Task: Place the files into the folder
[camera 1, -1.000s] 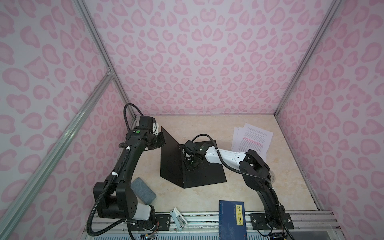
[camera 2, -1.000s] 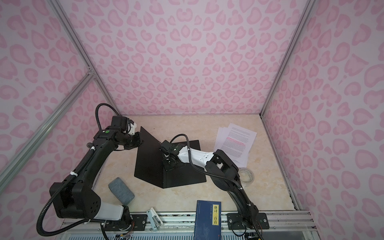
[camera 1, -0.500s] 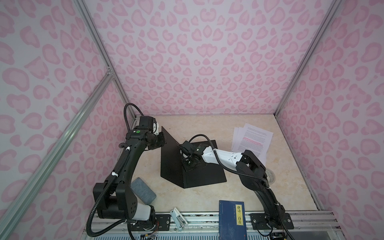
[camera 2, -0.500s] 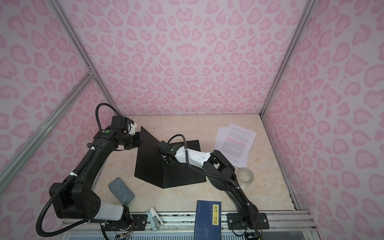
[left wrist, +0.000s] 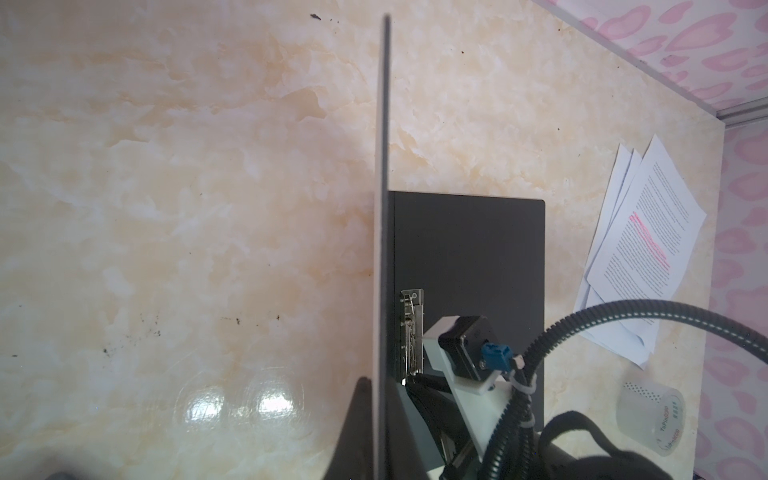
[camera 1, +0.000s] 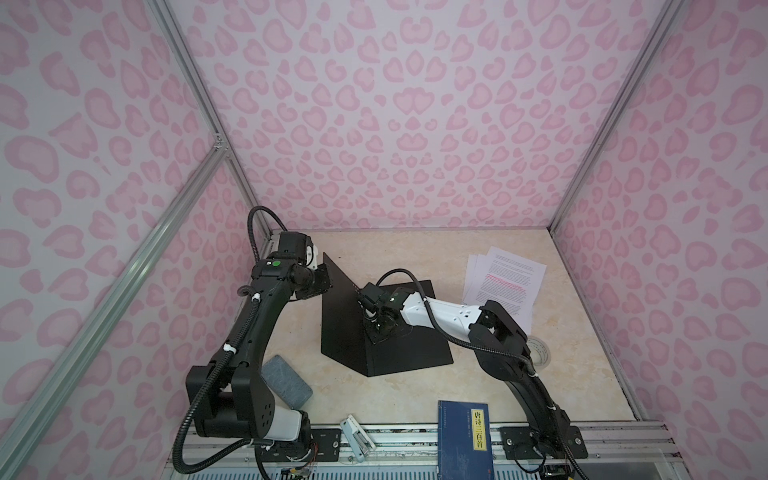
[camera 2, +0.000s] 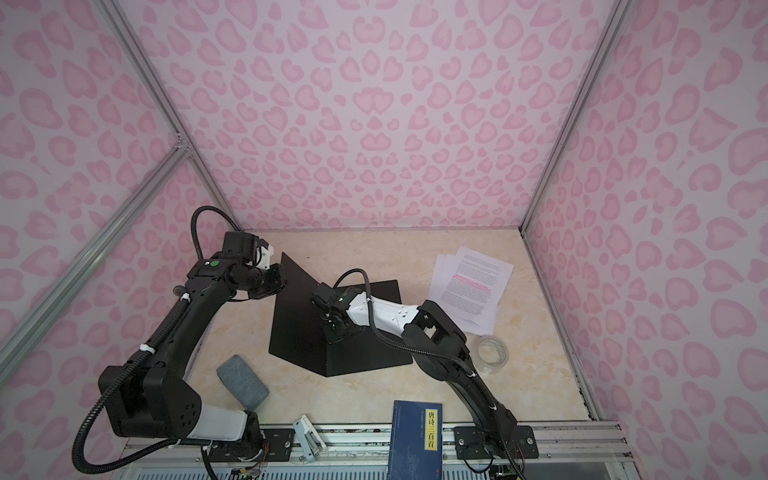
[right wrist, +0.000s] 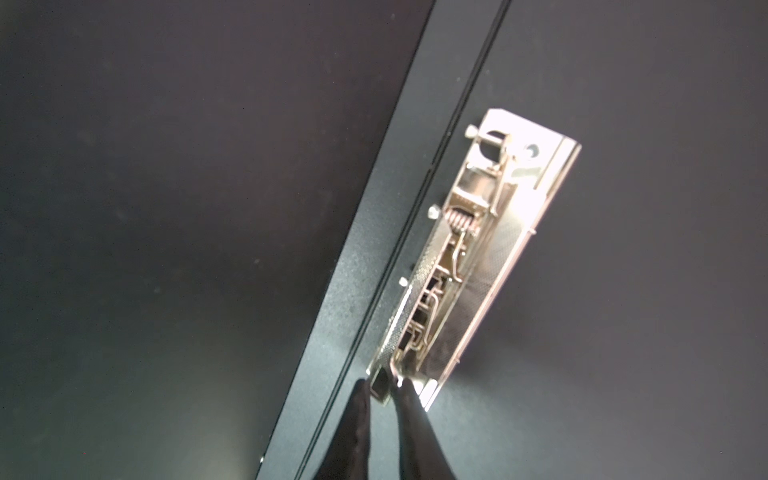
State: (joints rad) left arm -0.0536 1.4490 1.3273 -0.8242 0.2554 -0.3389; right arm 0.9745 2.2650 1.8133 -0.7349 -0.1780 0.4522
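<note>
At folder spine, right jaws straddle metal clip; left jaws pinch black cover.

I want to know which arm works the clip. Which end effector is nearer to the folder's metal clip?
Right. The right end effector straddles one end of the clip. The left end effector is apart from it, holding the edge of the raised cover.

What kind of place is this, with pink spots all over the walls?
Probably a robot test booth: a left arm and a right arm mounted on a metal rail, patterned walls on metal frame bars around one small tabletop.
</note>
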